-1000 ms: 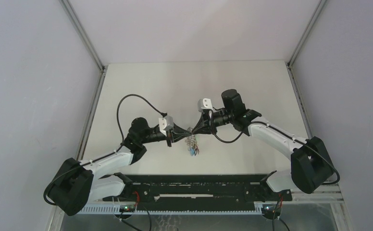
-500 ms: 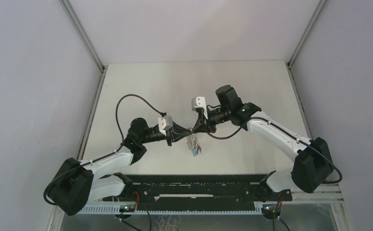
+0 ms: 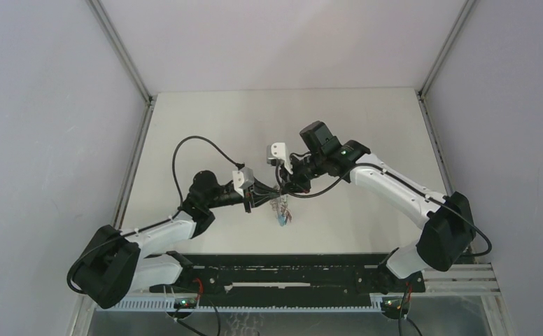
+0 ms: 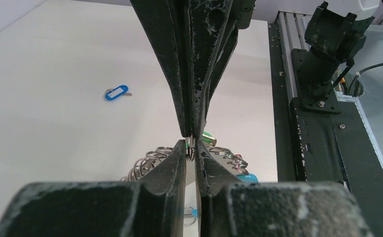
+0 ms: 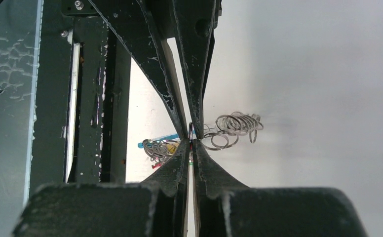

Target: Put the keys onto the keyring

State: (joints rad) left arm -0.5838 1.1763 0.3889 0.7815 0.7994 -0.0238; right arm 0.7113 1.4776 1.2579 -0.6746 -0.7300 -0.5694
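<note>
My two grippers meet tip to tip above the table's middle. The keyring (image 3: 280, 210) hangs below them as a bundle, with silver links (image 4: 145, 165) and a light-blue sleeve (image 5: 147, 144). Keys with green (image 4: 208, 138) and red tags dangle among the links. My right gripper (image 5: 190, 141) is shut on the keyring's thin wire. My left gripper (image 4: 192, 144) stands a narrow slit open around that same wire, with its pads not pressing it. In the top view the left gripper (image 3: 273, 193) and the right gripper (image 3: 283, 188) almost touch.
A loose key with a blue tag (image 4: 116, 92) lies on the white table (image 3: 367, 126), away from the bundle. The black rail (image 3: 290, 269) with the arm bases runs along the near edge. Grey walls stand on three sides.
The right arm's wrist has turned, while its fingers have stayed at the left gripper's tips. The left arm and the hanging bundle have barely moved.
</note>
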